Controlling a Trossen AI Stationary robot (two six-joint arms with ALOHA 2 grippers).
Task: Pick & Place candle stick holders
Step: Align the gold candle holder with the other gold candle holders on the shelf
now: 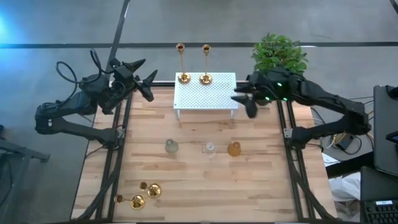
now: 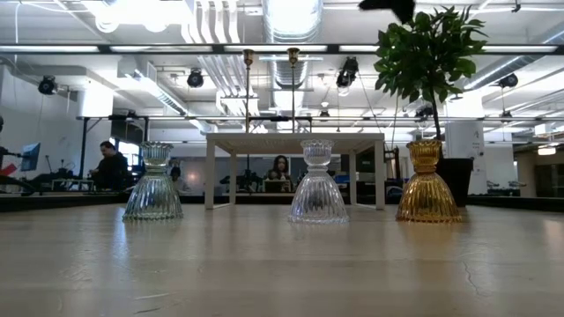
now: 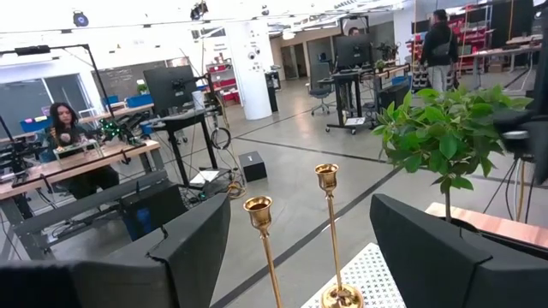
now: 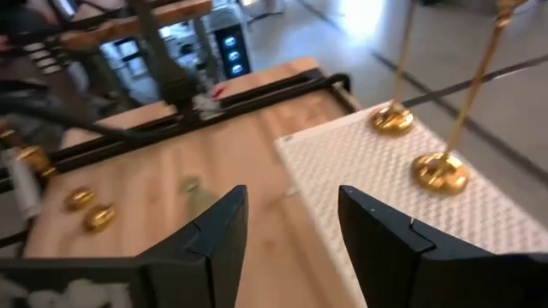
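Two gold candle stick holders (image 1: pixel 182 62) (image 1: pixel 206 62) stand upright on their round bases at the far edge of a white perforated stand (image 1: pixel 205 93). Two more holders (image 1: pixel 138 200) (image 1: pixel 153 190) stand upright on the wood table at its near left. My left gripper (image 1: pixel 148 79) hangs open at the table's far left, above the table and left of the stand, with nothing between its fingers (image 3: pixel 197 248). My right gripper (image 1: pixel 244 104) is open and empty just right of the stand's right edge, above the table, slanting down toward the stand (image 4: pixel 377 171).
Three ribbed glass votive holders stand in a row mid-table: greyish (image 1: pixel 171 147), clear (image 1: pixel 210 149), amber (image 1: pixel 234 149). A potted green plant (image 1: pixel 280 53) stands at the far right behind my right arm. Black frame rails run along both table sides.
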